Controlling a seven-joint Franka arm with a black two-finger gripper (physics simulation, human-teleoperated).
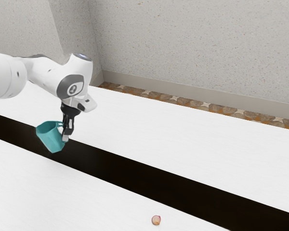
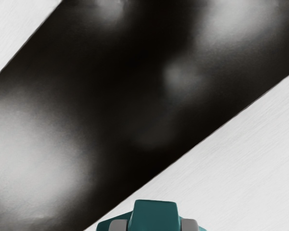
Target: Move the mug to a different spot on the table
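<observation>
While the gripper (image 1: 66,132) pinches the mug (image 1: 49,136) by its handle, a finger on either side, the teal cup hangs tilted in the air over the dark strip (image 1: 149,180) that cuts across the white table (image 1: 192,139). In the wrist view the mug (image 2: 155,216) sits just under the hand, with the dark strip (image 2: 111,110) beyond it. A small reddish thing (image 1: 156,220) lies on the near side of the dark strip, well apart from the mug.

The hold looks thin to me: the cup's weight hangs off to one side, so a quick swing could make it pivot or slip. Letting go above the dark strip would likely drop it onto the strip. Set down this tilted, it may tip over.
</observation>
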